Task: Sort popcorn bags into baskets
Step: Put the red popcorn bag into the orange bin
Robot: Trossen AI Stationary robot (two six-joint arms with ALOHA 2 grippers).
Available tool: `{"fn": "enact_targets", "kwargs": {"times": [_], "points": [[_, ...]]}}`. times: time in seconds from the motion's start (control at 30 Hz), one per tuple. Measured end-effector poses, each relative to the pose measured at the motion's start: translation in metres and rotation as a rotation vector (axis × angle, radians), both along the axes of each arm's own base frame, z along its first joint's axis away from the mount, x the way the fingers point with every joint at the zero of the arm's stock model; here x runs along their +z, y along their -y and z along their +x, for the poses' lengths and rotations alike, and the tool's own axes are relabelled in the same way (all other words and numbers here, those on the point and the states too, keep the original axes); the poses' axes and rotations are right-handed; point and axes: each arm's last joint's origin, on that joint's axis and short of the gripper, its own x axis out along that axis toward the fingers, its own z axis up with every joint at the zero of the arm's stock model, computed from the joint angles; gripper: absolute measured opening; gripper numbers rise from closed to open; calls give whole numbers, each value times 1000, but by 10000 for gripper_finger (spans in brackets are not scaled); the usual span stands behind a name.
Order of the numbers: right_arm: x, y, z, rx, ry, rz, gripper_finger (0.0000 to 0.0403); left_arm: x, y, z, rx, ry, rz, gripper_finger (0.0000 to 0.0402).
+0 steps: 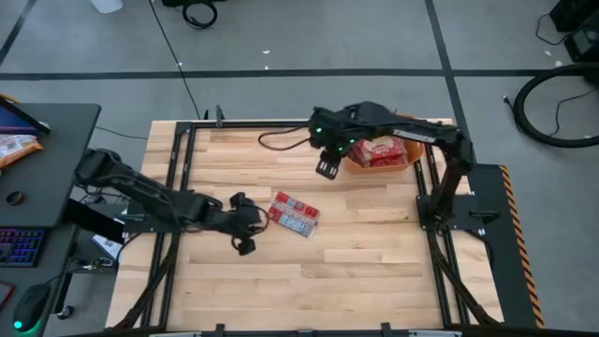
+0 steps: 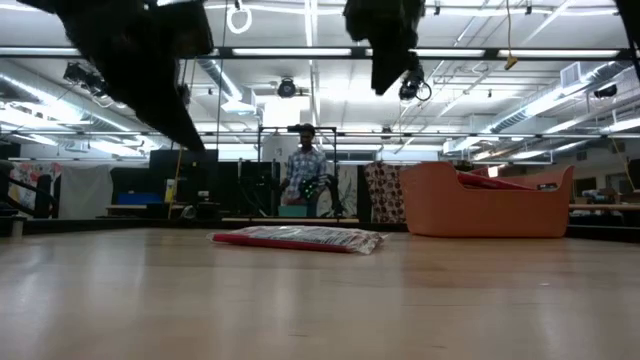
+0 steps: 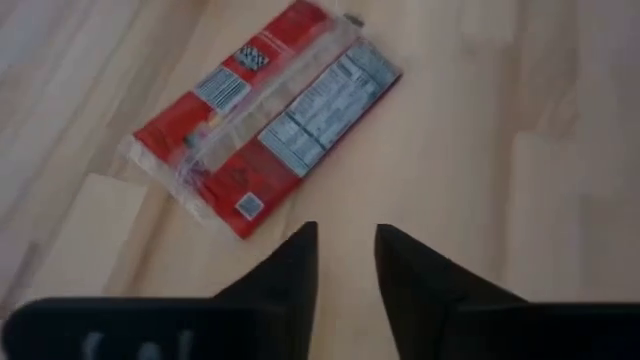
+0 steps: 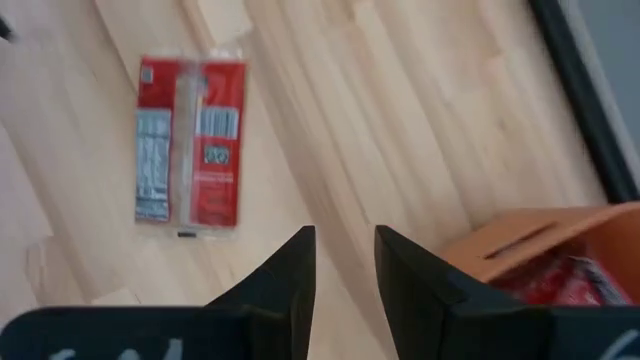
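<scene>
One red popcorn bag (image 1: pixel 294 213) lies flat near the table's middle, its printed back face up (image 3: pixel 265 115) (image 4: pixel 190 140); the low view shows it as a thin red strip (image 2: pixel 300 239). The orange basket (image 1: pixel 417 152) stands at the far right with red bags (image 1: pixel 379 150) inside (image 4: pixel 560 280). My left gripper (image 1: pixel 249 225) hovers just left of the loose bag, fingers close together and empty (image 3: pixel 346 240). My right gripper (image 1: pixel 327 168) hangs above the table beside the basket's left end, fingers close together and empty (image 4: pixel 345 240).
Bare wooden tabletop lies all round the loose bag, framed by black rails at the left, right and far edges. The basket (image 2: pixel 490 205) fills the far right corner. A person (image 2: pixel 305 170) stands in the room beyond the far edge. A desk with a keyboard sits left of the table.
</scene>
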Motion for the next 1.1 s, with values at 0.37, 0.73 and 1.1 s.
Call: {"fn": "enact_targets", "kwargs": {"times": [0.37, 0.73, 1.1], "points": [[39, -10, -30, -42, 134, -13, 110, -39, -26, 27, -209, -186, 311, 192], [43, -7, -26, 9, 193, -58, 110, -63, -42, 43, -430, -279, 520, 194], [43, -4, -27, 17, 192, -60, 110, -73, -41, 47, -501, -303, 548, 194]]}}
